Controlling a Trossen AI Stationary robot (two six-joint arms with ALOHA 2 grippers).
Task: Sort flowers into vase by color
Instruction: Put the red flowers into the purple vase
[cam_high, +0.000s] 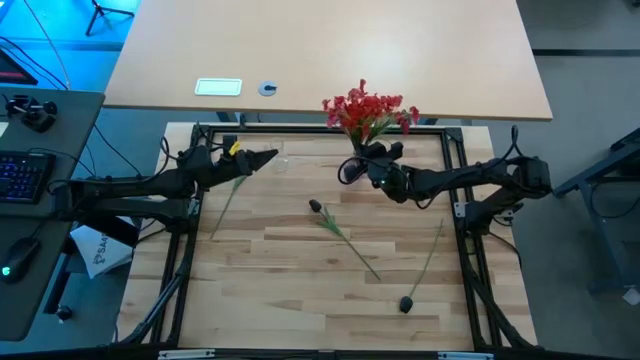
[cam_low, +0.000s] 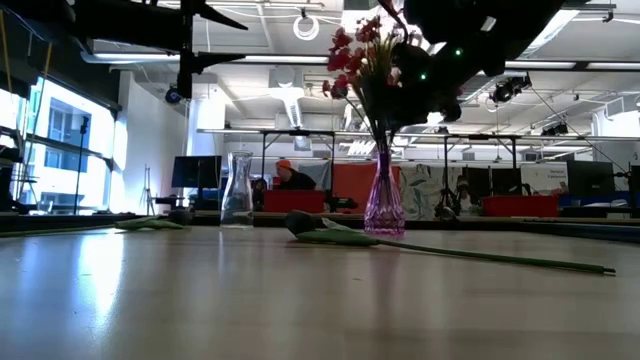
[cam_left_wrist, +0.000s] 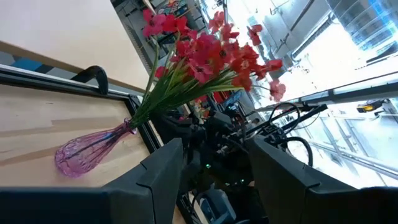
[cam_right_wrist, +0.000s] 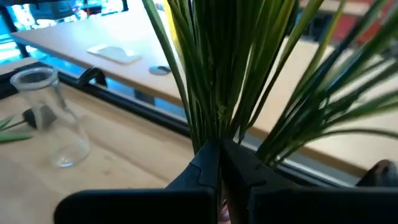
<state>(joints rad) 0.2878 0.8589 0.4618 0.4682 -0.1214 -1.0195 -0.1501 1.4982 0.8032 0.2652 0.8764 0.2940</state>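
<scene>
A bunch of red flowers (cam_high: 368, 110) stands in a purple glass vase (cam_low: 383, 205), also seen in the left wrist view (cam_left_wrist: 205, 56). My right gripper (cam_right_wrist: 217, 158) is shut on its green stems above the vase neck. My left gripper (cam_left_wrist: 214, 177) is open and holds nothing; it hovers to the left of the clear empty vase (cam_low: 237, 188). Three dark buds on thin stems lie flat on the table: one mid-table (cam_high: 316, 207), one near the front (cam_high: 406, 303), one under the left arm (cam_high: 228, 200). My right gripper pinches the bundled green stems (cam_right_wrist: 214, 134) of the red flowers between its two fingers, above the neck of the purple vase. The fingers come from the table's right, slanting down, across the stems. The bunch stands upright with its lower ends in the vase.
A raised black frame (cam_high: 300, 130) borders the wooden work surface. A light tabletop (cam_high: 330, 60) beyond the far rail carries a white card and a small round disc. People sit at desks in the room behind (cam_low: 292, 175).
</scene>
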